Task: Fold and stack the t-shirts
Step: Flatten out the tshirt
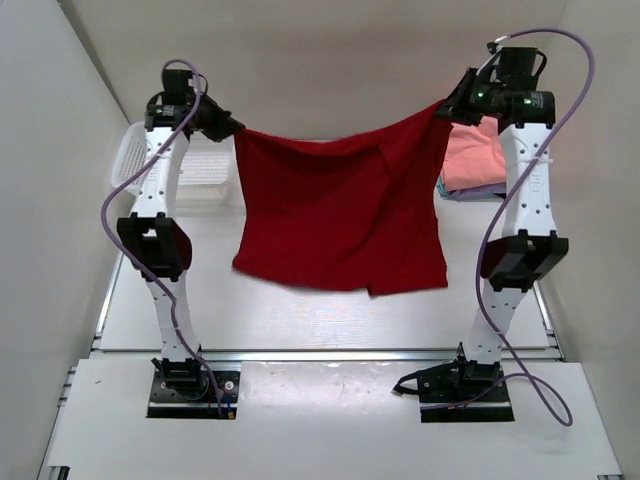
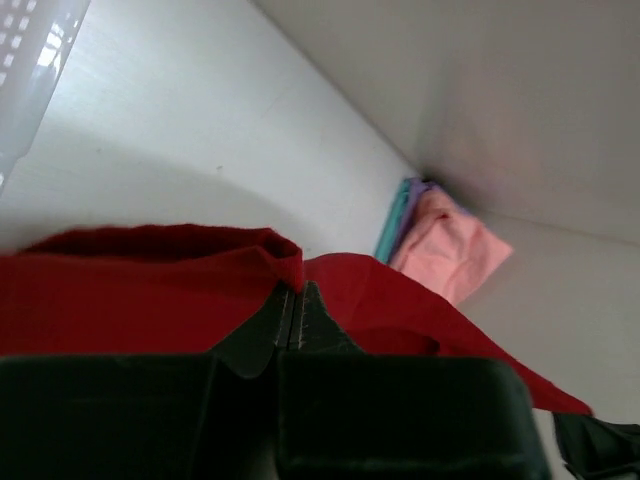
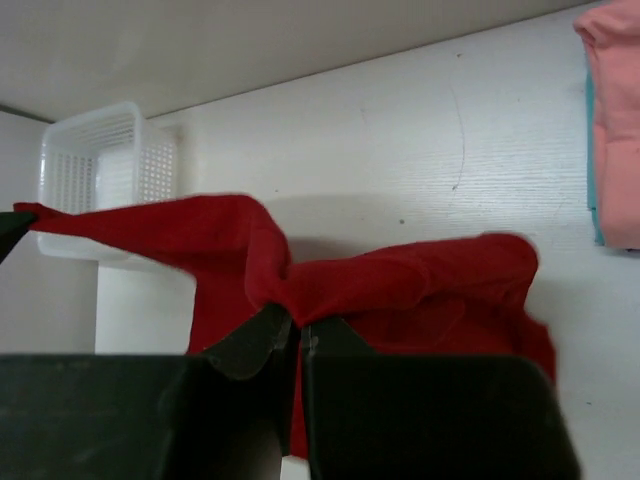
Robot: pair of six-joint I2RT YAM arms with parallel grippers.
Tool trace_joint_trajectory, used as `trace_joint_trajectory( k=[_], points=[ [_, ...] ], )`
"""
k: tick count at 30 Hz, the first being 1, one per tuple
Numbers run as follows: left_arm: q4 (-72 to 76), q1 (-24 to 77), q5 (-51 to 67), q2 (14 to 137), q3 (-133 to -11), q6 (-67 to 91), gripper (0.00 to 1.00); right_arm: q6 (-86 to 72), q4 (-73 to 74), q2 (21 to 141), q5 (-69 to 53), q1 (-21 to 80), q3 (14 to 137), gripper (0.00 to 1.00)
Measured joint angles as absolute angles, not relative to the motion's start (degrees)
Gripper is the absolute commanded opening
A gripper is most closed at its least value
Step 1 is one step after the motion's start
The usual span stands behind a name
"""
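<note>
The dark red t-shirt (image 1: pixel 340 215) hangs spread in the air between the two arms, pinched at its two upper corners: the left fingers (image 2: pixel 262 328) are pressed together on one corner, and the right fingers (image 3: pixel 255 342) are clamped on the other. The step in hand looks like the opening-out before folding. The shirt is held up wide, its top edge sagging in the middle, and it is not yet laid on the bench (image 1: pixel 300 320). The next move probably calls for both arms to come down together, keeping the cloth taut. That would let it settle flat on the bare middle of the bench, apart from the white mesh basket (image 1: pixel 130 160) at the far left and the stack of folded shirts (image 1: pixel 472 158) at the far right. Only the top view gives the shirt's whole outline, though it does not settle whether the lower hem touches the bench. The wrist views show each pinch close up. The left wrist view also shows the stack's layers, salmon pink over lavender and teal, which the right arm partly hides from above.
</note>
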State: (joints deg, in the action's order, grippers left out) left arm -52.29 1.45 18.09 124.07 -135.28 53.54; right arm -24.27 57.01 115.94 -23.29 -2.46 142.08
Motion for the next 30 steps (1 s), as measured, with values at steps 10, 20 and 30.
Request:
trace_joint_trajectory(
  k=[10,20,30],
  points=[
    [-37.74,-3.86,21.91,96.25,-120.27,54.87,0.0,-21.65,46.96,90.3,-22.24,-5.58,128.14,0.0],
    [-36.93,1.08,16.51,82.39,-81.73,48.8,0.0,-18.09,43.92,79.7,-14.94,0.4,83.74,0.0],
    [-43.81,3.55,11.73,67.92,-58.15,45.67,0.0,-20.29,53.74,54.57,-11.22,0.56,57.17,0.0]
  ],
)
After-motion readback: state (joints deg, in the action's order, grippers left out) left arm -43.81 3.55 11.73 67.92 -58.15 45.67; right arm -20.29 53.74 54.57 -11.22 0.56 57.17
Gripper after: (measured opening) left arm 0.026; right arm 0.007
